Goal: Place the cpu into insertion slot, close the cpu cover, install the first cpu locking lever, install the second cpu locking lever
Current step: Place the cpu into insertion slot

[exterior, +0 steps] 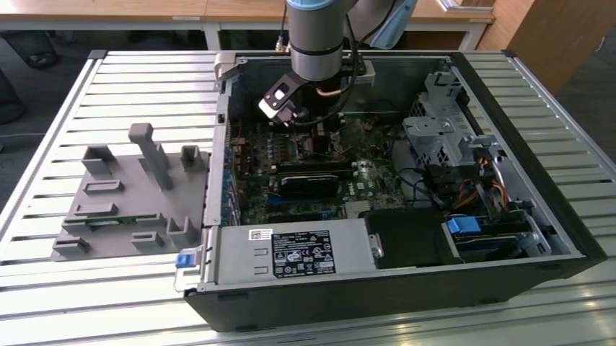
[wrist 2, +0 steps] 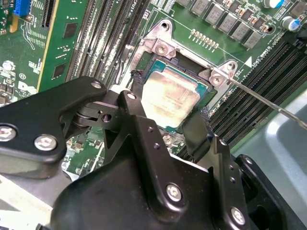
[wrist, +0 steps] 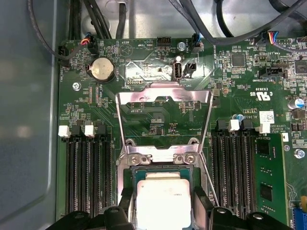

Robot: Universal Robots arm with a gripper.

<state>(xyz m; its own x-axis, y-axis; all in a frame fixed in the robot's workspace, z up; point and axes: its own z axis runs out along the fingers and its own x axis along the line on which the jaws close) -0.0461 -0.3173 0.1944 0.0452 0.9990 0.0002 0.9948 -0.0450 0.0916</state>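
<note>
Currently, a small flat square cpu (wrist 2: 171, 96) with a silvery-grey metal face lies level inside the insertion slot (wrist: 163, 168), a square dark socket with a silvery metal rim. Directly above it, a black two-fingered gripper (wrist 2: 169, 101) reaches straight down. Its fingers (wrist 2: 194, 132) stand open on two opposite sides of the chip, so I judge it not clamped on the cpu.

Just beyond the gripper, the cpu cover (wrist: 139, 98), a thin silvery metal frame plate with a square window, stands hinged open and leans away. That leaves the socket uncovered for the chip. A thin silvery wire locking lever (wrist 2: 268, 100) juts out free to one side of the gripper, unlatched, which lets the cover stand open.

Green circuit board (wrist: 96, 110) surrounds the socket, and long narrow black memory slots (wrist: 86, 177) flank the gripper on both sides.

From across the room, in the exterior view, the grey robot arm (exterior: 316, 36) drops from above into an open black computer case (exterior: 385, 303). The case lies on a slatted metal table (exterior: 58, 303).
</note>
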